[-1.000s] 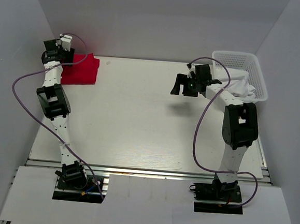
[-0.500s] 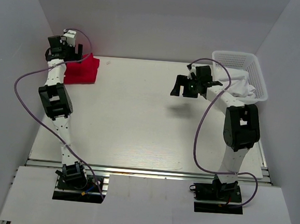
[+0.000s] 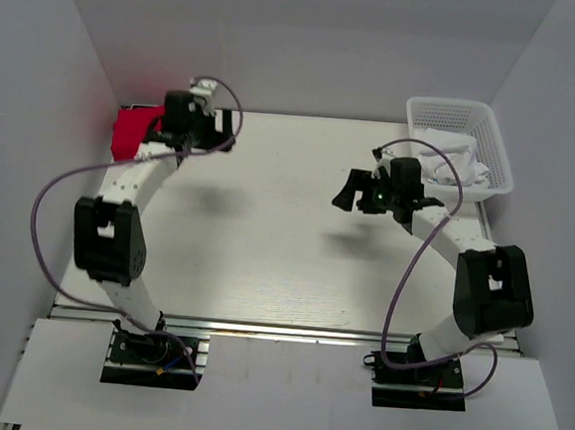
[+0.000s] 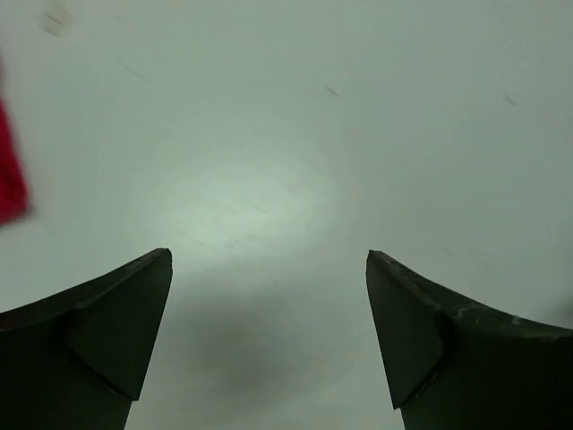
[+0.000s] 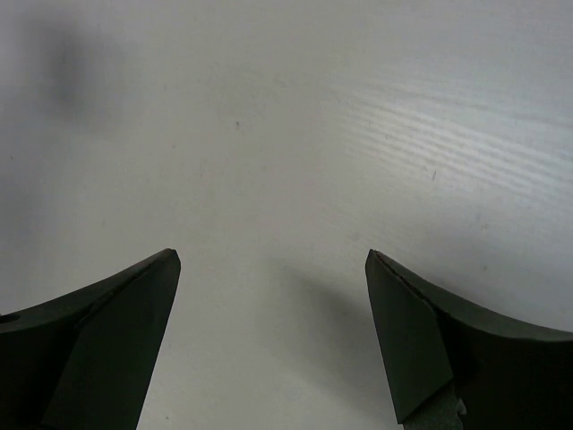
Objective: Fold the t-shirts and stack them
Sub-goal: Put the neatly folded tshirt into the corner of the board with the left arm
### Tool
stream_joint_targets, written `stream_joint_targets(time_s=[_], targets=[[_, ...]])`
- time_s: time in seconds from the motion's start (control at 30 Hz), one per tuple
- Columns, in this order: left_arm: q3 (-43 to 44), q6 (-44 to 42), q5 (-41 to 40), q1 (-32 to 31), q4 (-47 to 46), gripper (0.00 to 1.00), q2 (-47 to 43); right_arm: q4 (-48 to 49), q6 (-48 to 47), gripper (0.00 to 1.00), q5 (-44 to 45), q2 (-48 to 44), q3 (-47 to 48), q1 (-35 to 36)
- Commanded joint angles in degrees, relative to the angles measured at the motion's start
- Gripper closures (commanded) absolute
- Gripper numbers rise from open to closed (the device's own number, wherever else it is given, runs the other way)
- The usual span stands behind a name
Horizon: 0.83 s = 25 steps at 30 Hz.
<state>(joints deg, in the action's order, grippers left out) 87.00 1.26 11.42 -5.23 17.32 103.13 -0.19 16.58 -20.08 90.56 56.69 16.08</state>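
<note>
Red t-shirt (image 3: 133, 131) lies folded at the ten o'clock corner of the table (image 3: 264, 263); left gripper (image 4: 269, 260) has swung off it toward three o'clock, spread wide, holding nothing; right gripper (image 5: 273, 257), wide and bare too, has drawn back a little over the table; one shirt looks done.

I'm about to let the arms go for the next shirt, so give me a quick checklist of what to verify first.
1. Left gripper open, holding nothing: ok.
2. Right gripper open, holding nothing: ok.
3. Red t-shirt folded at the far left corner of the table, apart from both grippers: ok.
4. White cloth lying in the basket: ok.
5. How many pieces that cloth is: cannot tell.
6. Bare table under both grippers: ok.
</note>
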Motion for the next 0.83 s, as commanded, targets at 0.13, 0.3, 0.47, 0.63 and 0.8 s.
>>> stream_joint_targets(time_s=[0.13,0.3,0.47,0.63,0.8], targets=[[-34.9,13.4,-5.8,-12.4,-10.7,0.01,-26.7,9.3,1.3,0.10,2.2,-16.0,-17.1,-0.3],[-43.7,16.4,-14.8,-18.4,-3.7,0.01,-40.4,13.5,2.1,0.10,4.2,-26.5,-25.6,-0.2],[-47.5,17.1,-17.7,-20.4,-3.7,0.01,-46.3,18.1,3.7,0.10,4.1,-32.5,-32.2,-0.1],[-47.5,17.1,-17.7,-21.7,-4.2,0.01,-46.3,17.6,3.5,0.10,4.4,-34.1,-32.4,-0.2],[-47.5,16.6,-19.1,-22.7,-4.8,0.01,-45.2,17.9,3.4,0.10,5.1,-34.1,-32.8,-0.2]])
